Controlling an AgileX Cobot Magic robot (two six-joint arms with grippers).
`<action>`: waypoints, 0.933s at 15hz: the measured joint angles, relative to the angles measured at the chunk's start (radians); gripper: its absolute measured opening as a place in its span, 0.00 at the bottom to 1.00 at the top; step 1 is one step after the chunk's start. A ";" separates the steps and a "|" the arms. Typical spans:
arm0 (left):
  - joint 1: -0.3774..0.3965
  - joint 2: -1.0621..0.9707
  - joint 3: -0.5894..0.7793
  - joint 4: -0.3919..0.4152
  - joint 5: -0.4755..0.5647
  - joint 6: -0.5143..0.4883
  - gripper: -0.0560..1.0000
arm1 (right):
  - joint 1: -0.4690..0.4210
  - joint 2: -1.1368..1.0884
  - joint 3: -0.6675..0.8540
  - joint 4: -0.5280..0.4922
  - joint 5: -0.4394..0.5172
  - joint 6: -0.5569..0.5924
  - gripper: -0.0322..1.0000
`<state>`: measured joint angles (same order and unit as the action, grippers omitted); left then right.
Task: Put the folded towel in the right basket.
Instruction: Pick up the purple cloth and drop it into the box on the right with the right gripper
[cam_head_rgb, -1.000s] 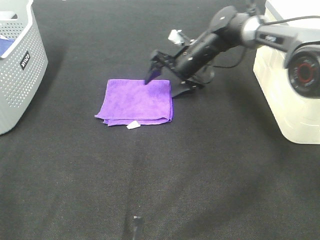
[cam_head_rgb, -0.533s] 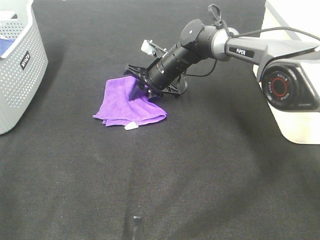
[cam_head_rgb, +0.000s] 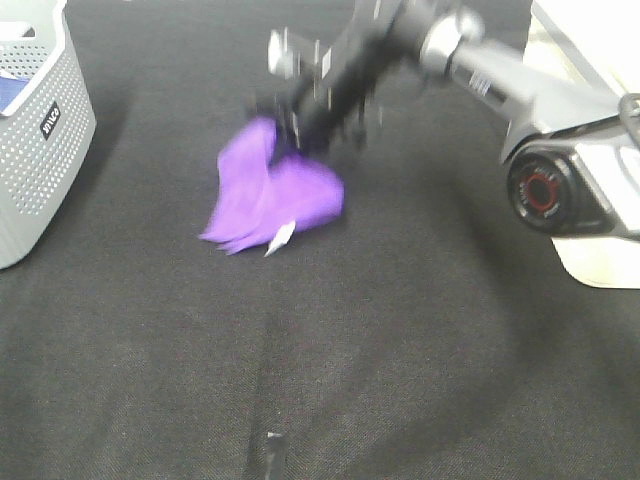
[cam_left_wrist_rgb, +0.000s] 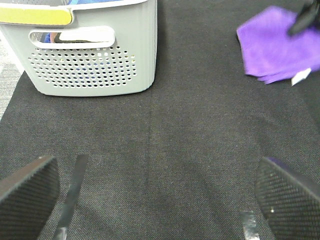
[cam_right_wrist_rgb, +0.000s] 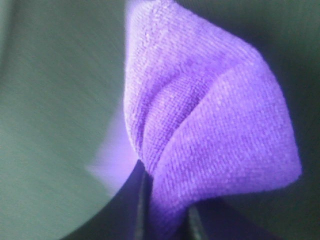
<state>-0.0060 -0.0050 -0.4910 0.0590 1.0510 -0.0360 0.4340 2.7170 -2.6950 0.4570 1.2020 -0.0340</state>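
The folded purple towel (cam_head_rgb: 270, 195) hangs from my right gripper (cam_head_rgb: 285, 135), which is shut on its upper edge and holds it partly lifted off the black mat; its lower edge and white tag still touch the mat. The right wrist view shows the towel (cam_right_wrist_rgb: 210, 130) bunched between the fingers. The towel also shows far off in the left wrist view (cam_left_wrist_rgb: 275, 45). The right basket (cam_head_rgb: 590, 200), cream white, stands at the right edge. My left gripper (cam_left_wrist_rgb: 155, 195) is open and empty, well above the mat.
A grey perforated basket (cam_head_rgb: 35, 130) stands at the left edge and also shows in the left wrist view (cam_left_wrist_rgb: 90, 55). The right arm's body (cam_head_rgb: 560, 180) hangs in front of the right basket. Black mat (cam_head_rgb: 320, 350) covers the table.
My right gripper has closed on the towel's far edge and lifted it up and back; the towel went from flat to bunched and hanging. The frame is motion-blurred.
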 joint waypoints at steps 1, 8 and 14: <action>0.000 0.000 0.000 0.000 0.000 0.000 0.99 | -0.008 -0.047 -0.033 -0.004 0.002 0.011 0.16; 0.000 0.000 0.000 0.000 0.000 0.000 0.99 | -0.185 -0.431 -0.051 -0.383 0.010 -0.011 0.16; 0.000 0.000 0.000 0.000 0.000 0.000 0.99 | -0.518 -0.488 0.070 -0.403 0.011 -0.025 0.16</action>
<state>-0.0060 -0.0050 -0.4910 0.0590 1.0510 -0.0360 -0.0840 2.2290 -2.6250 0.0540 1.2130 -0.0590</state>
